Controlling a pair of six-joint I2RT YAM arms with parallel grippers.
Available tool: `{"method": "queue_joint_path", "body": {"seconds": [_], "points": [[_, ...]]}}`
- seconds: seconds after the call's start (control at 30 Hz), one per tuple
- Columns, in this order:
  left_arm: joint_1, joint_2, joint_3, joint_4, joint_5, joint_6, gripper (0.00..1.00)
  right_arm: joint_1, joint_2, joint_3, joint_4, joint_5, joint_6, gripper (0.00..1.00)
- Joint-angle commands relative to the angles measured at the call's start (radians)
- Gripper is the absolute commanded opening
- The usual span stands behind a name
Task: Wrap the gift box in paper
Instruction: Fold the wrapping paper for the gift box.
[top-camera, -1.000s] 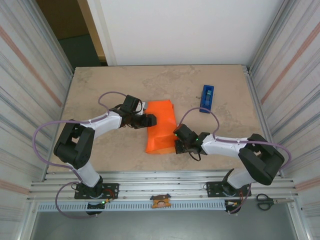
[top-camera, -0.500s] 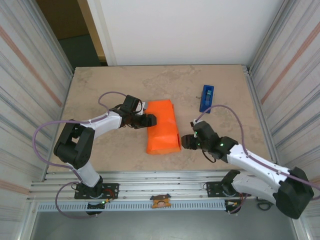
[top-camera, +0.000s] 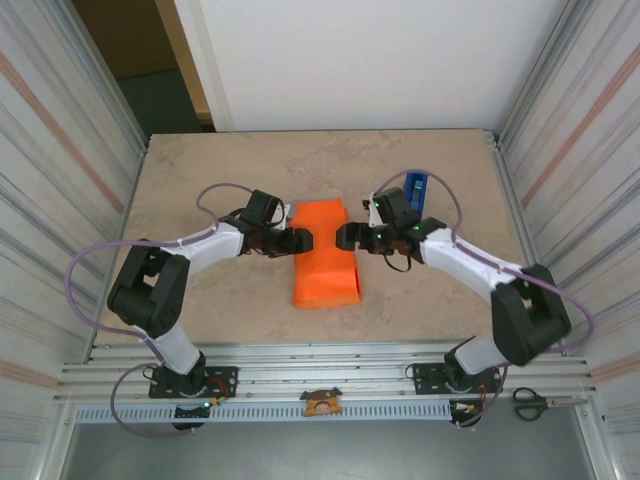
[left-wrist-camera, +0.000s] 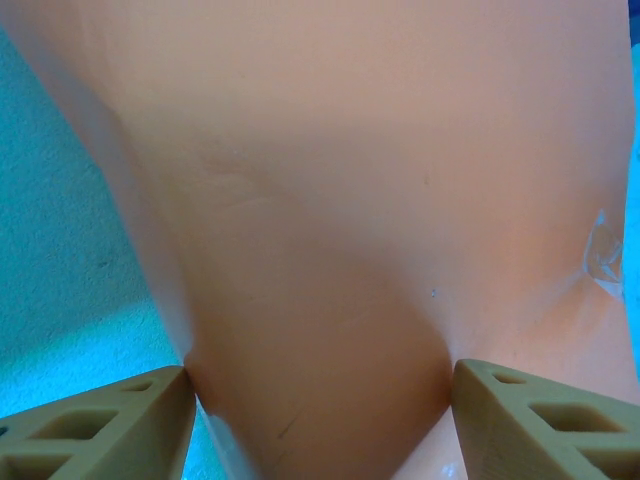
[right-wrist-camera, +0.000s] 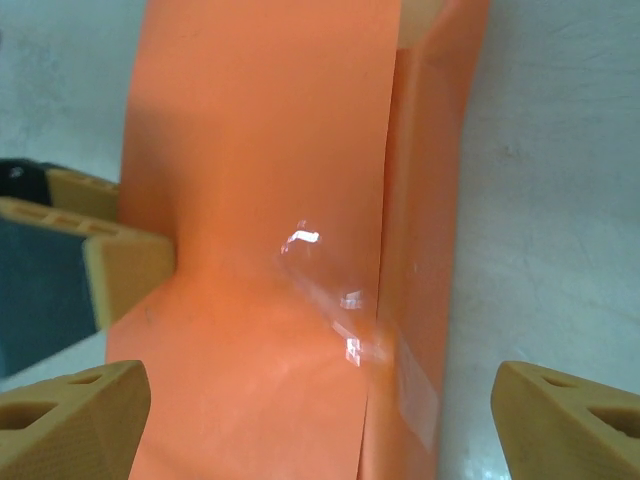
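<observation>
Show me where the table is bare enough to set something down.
Bare: the far strip of table between the back wall and the paper; the near patch between paper, right arm and front rail; the far-left corner beyond the left arm. Crowded: mid-table, where left gripper and right gripper flank the paper, with the dispenser close behind.

- The left arm bends at the elbow. Its claw (top-camera: 302, 241) points right, and its fingers (left-wrist-camera: 110, 425) squeeze the paper (top-camera: 325, 265).
- The right arm's claw (top-camera: 344, 237) points left, facing the other one, with its fingers (right-wrist-camera: 75, 415) spread wide.
</observation>
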Motion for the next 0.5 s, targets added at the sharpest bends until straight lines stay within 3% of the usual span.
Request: {"method": "queue_joint_path", "body": {"seconds": [0.0, 0.3, 0.47], "points": [[0.006, 0.02, 0.02, -0.051, 0.015, 0.018, 0.68, -0.016, 0.084, 0.055, -0.059, -0.022, -0.01, 0.88], [0.006, 0.019, 0.041, -0.067, 0.025, 0.021, 0.69, -0.018, 0.227, 0.104, -0.106, -0.07, -0.047, 0.87], [0.004, -0.028, 0.057, -0.071, 0.05, 0.023, 0.74, -0.023, 0.266, 0.087, -0.13, -0.056, -0.029, 0.79]]}}
